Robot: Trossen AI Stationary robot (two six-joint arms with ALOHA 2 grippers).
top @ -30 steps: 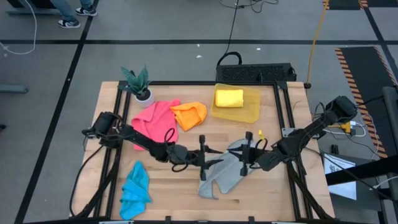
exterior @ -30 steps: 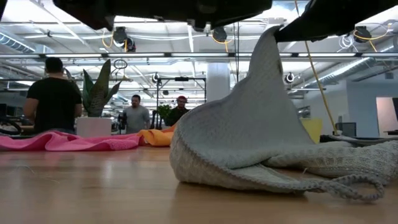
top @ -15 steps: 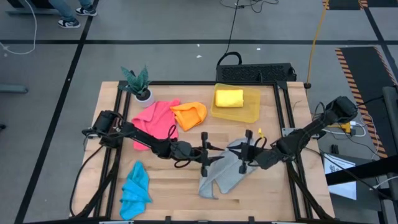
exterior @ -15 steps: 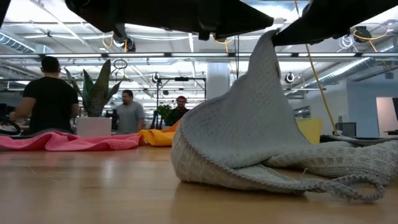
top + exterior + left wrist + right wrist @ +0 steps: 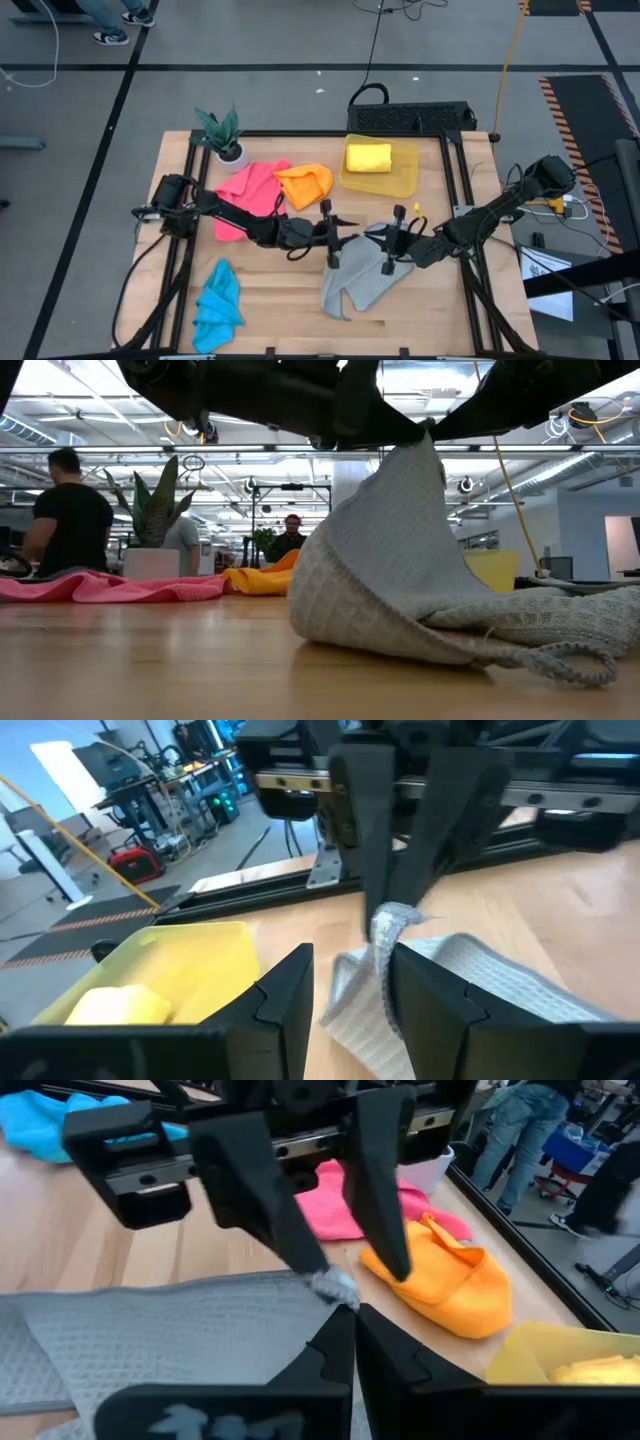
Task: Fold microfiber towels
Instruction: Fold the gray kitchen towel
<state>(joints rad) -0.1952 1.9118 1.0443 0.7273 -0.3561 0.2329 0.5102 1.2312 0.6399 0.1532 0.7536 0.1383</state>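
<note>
Pinching a raised corner of the grey towel (image 5: 365, 278), the right hand (image 5: 392, 240) is closed near the worktop's (image 5: 280, 310) middle. Facing it, the left hand (image 5: 333, 232) hangs half open around that same corner, not visibly gripping. The towel's remainder lies toward the front edge.

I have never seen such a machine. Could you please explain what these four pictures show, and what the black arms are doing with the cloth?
It is a robot with two dark arms at a wooden table. One camera looks down from above, one sits at table height, and one rides on each wrist. The right gripper is shut on a corner of the grey towel and lifts it. The left gripper hangs open beside that corner. On the table also lie a pink towel, an orange towel and a blue towel. A yellow towel sits in a yellow bin. A potted plant stands in a corner.
</note>
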